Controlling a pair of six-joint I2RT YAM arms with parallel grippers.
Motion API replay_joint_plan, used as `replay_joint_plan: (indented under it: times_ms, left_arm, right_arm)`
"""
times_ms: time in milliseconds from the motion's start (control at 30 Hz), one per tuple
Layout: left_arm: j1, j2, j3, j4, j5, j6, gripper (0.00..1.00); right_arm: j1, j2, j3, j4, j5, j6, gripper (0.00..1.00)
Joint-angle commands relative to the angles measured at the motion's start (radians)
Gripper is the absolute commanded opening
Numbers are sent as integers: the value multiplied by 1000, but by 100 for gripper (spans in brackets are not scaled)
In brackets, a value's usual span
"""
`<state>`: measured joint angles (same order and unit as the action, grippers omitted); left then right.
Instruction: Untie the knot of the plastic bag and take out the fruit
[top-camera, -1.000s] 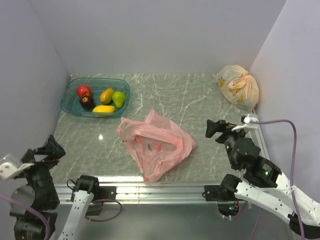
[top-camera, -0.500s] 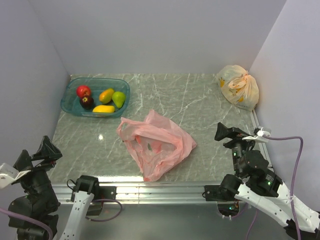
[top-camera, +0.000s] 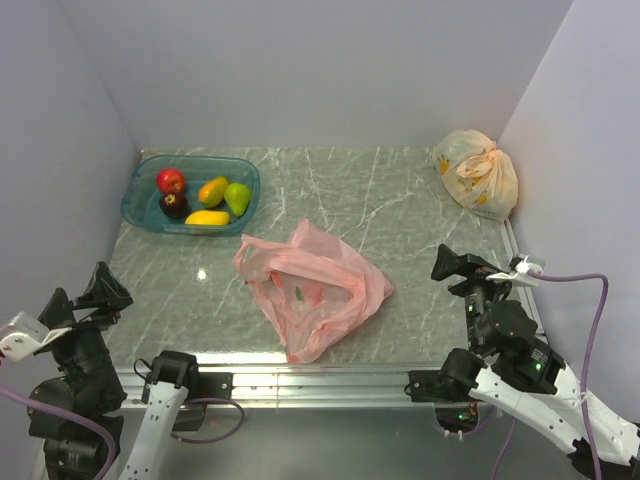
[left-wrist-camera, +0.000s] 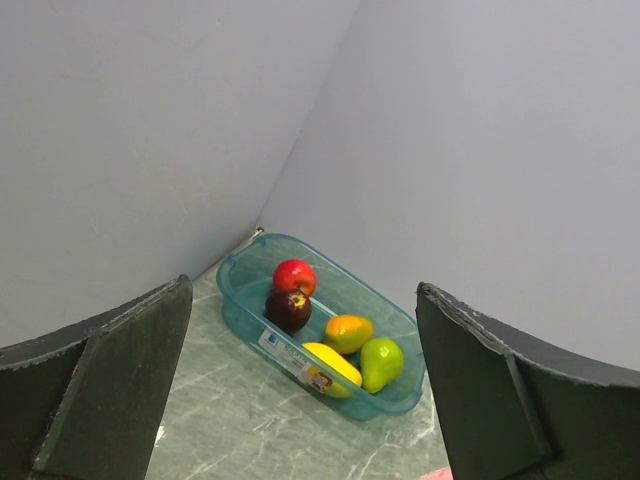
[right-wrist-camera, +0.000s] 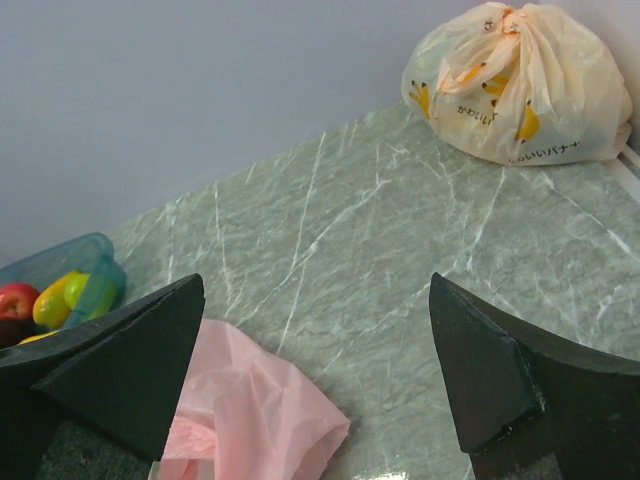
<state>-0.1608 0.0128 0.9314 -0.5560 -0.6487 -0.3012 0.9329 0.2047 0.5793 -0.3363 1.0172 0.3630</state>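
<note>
Marble table (top-camera: 400, 200), lilac walls (top-camera: 300, 70); plastic bag (top-camera: 315, 285) slack mid-table; left tool (left-wrist-camera: 305, 290), right tool (right-wrist-camera: 315, 285) wide.

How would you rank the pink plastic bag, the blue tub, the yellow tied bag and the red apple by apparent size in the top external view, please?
1. pink plastic bag
2. blue tub
3. yellow tied bag
4. red apple
The pink bag lies nearer the camera, yet its lead looks clear.
</note>
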Motion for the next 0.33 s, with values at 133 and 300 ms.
replay_joint_plan:
  times_ms: [133,300]
  left_arm:
    - [0,10,-20,30,34,-24,99]
    - [0,13,-42,42,40,-48,100]
  right_arm:
    - [1,-10,1,20,41,17,100]
    - [0,5,13,3,47,27,100]
